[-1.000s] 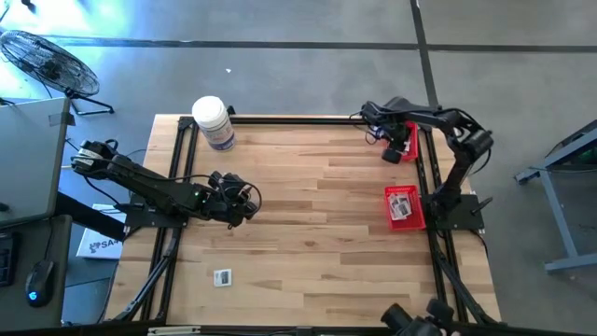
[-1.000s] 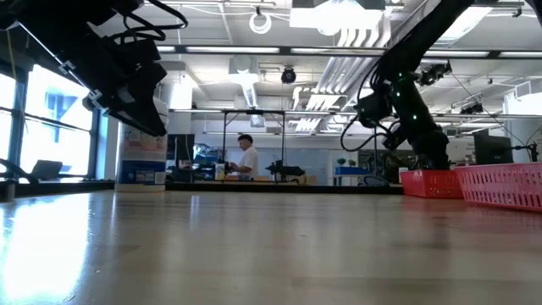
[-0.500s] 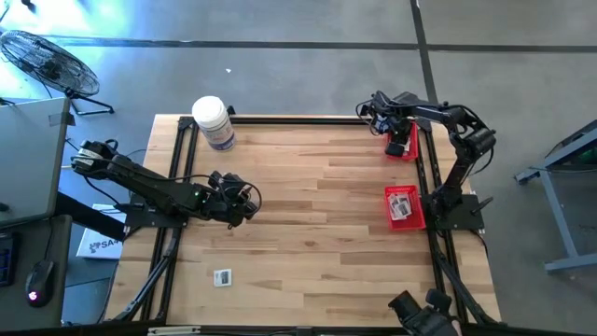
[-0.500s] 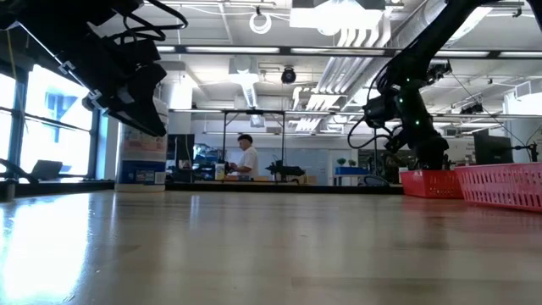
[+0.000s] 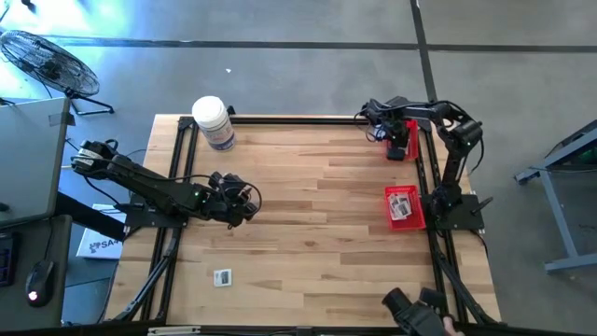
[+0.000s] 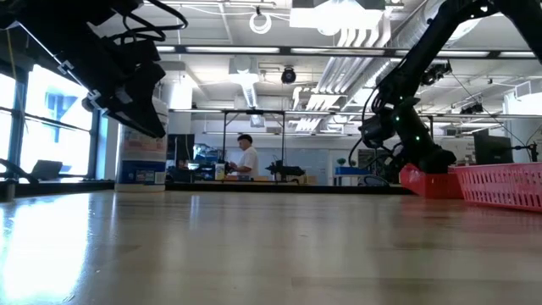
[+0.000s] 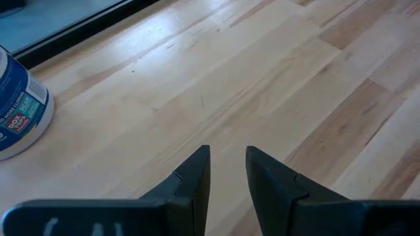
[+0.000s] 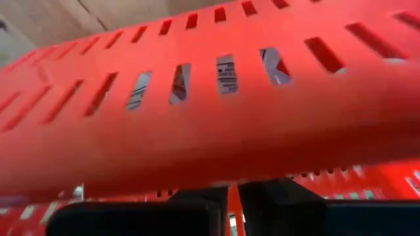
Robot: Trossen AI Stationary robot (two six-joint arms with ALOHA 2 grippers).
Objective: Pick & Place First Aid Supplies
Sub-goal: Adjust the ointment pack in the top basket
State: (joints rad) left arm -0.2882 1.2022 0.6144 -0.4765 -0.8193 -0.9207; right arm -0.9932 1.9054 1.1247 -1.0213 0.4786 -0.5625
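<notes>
Two red slotted baskets stand at the table's right edge: a far one [image 5: 409, 140] and a near one [image 5: 389, 213] holding white packets [image 5: 402, 204]. One white packet [image 5: 222, 276] lies flat on the wood near the front left. My right gripper [image 5: 393, 137] is at the far basket, shut on its wall; its wrist view is filled by the red wall [image 8: 216, 131], with packets [image 8: 226, 73] showing through the slots. My left gripper [image 5: 250, 203] hangs slightly open and empty above the table's left half. My right gripper pinches a red strip of the far basket's wall [image 8: 233, 191] between its two fingers [image 8: 197, 200]. It comes at the basket from above, on the side facing the table's middle. In the low view the basket [image 6: 432, 181] looks tipped.
A big white jar with a bluish label [image 5: 213, 121] stands at the far left corner and shows in the left wrist view [image 7: 16, 105]. Black rails [image 5: 280, 119] frame the table. Bare wood [image 5: 317, 215] lies between the arms. A person [image 6: 247, 157] stands far back in the room.
My right gripper has shifted a little toward the far edge and then gone down at the far red basket. In the low view the basket stood level before and now looks tipped. My left arm has kept still.
</notes>
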